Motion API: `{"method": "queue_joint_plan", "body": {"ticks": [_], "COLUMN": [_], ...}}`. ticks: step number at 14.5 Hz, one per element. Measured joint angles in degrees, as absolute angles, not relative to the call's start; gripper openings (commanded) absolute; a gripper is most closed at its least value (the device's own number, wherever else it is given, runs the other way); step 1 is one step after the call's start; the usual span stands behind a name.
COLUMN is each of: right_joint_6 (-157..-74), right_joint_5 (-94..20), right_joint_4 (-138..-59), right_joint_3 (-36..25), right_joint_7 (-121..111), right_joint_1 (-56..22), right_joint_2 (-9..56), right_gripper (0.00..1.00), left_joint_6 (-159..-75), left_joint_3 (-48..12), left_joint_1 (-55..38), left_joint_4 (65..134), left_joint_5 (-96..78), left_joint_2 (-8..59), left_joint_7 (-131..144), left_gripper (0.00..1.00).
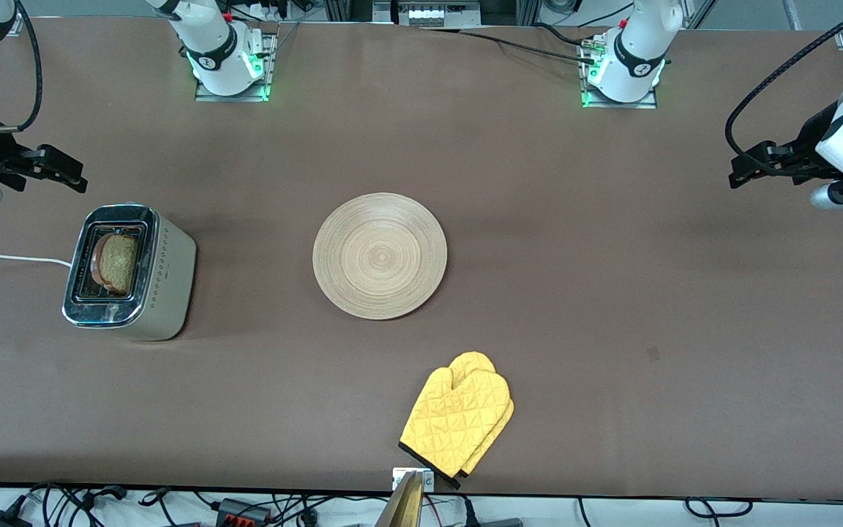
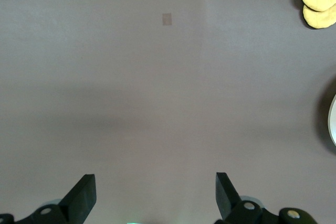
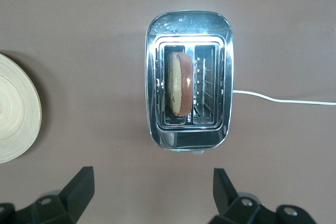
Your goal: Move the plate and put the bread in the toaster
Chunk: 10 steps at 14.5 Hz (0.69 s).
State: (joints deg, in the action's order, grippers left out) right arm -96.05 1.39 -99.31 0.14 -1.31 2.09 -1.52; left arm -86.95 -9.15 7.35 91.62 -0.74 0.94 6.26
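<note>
My right gripper (image 3: 149, 192) hangs spread and empty over the table beside the toaster (image 3: 188, 95), where the bread (image 3: 179, 84) stands in one slot. My left gripper (image 2: 156, 198) waits, spread over bare table; the plate (image 1: 380, 255) lies between them

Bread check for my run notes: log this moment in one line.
bread: in toaster slot | plate: empty | left gripper: open | right gripper: open
</note>
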Motion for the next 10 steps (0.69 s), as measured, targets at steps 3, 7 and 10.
{"method": "queue_joint_plan", "body": {"ticks": [3, 7, 10], "right_joint_6": [-95.9, -95.9, -96.2], "right_joint_5": [1.4, 1.4, 1.4], "right_joint_4": [-99.3, -99.4, -100.0], "right_joint_3": [0.2, 0.2, 0.2], "right_joint_7": [-1.3, -1.3, -1.3], "right_joint_1": [2.1, 2.1, 2.1], "right_joint_2": [-1.6, -1.7, -2.2], "right_gripper": [1.00, 1.00, 1.00], "left_joint_6": [-87.0, -87.0, -87.0], "left_joint_3": [-9.1, -9.1, -9.1], "left_joint_1": [7.3, 7.3, 7.3], "left_joint_4": [91.6, 91.6, 91.6], "left_joint_5": [-0.7, -0.7, -0.7], "left_joint_2": [0.9, 0.9, 0.9], "left_joint_7": [6.3, 6.3, 6.3], "left_gripper": [1.00, 1.00, 1.00]}}
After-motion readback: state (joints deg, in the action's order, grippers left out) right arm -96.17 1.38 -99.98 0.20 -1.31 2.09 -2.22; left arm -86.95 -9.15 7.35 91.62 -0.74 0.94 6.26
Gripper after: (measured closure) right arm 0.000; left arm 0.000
